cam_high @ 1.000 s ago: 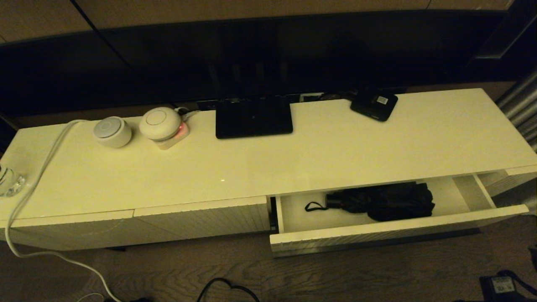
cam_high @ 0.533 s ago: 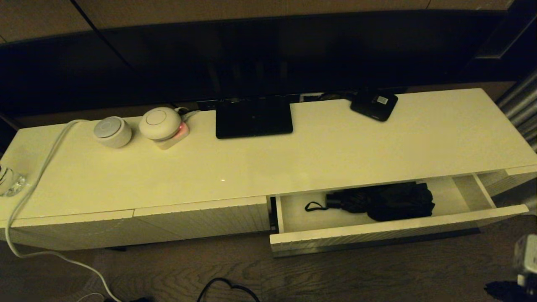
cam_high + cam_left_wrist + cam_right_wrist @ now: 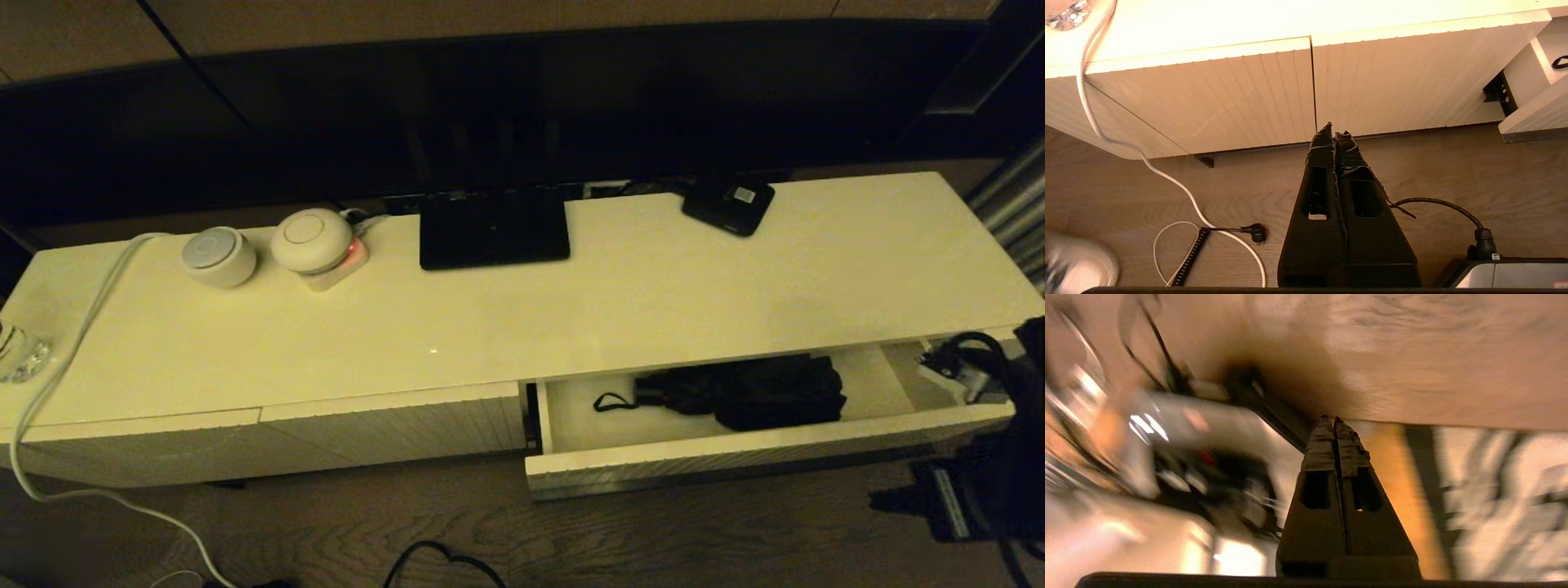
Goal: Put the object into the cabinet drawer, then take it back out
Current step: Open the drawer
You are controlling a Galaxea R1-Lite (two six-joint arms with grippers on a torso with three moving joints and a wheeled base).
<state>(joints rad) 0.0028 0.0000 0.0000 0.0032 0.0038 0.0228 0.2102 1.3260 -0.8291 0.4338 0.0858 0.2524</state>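
Observation:
The black folding umbrella (image 3: 751, 392) lies inside the open cabinet drawer (image 3: 735, 454), handle and wrist loop (image 3: 612, 402) pointing left. My right arm (image 3: 1002, 408) has come in at the far right edge, by the drawer's right end and apart from the umbrella. In the right wrist view, which is smeared by motion, my right gripper (image 3: 1331, 418) is shut with nothing in it. Low over the wooden floor, before the closed ribbed fronts (image 3: 1241, 94), my left gripper (image 3: 1334, 130) is shut and empty. The drawer's left corner (image 3: 1531, 118) shows in the left wrist view.
On the cabinet top (image 3: 653, 302) stand a flat black stand (image 3: 494, 229), a small black box with a white label (image 3: 728, 204), two white round devices (image 3: 218, 256) and a glass (image 3: 18, 351). A white cable (image 3: 65, 367) hangs over the left end. Cables lie on the floor (image 3: 1437, 202).
My right arm has risen from the bottom right corner to beside the drawer's right end. The umbrella and the drawer have not moved.

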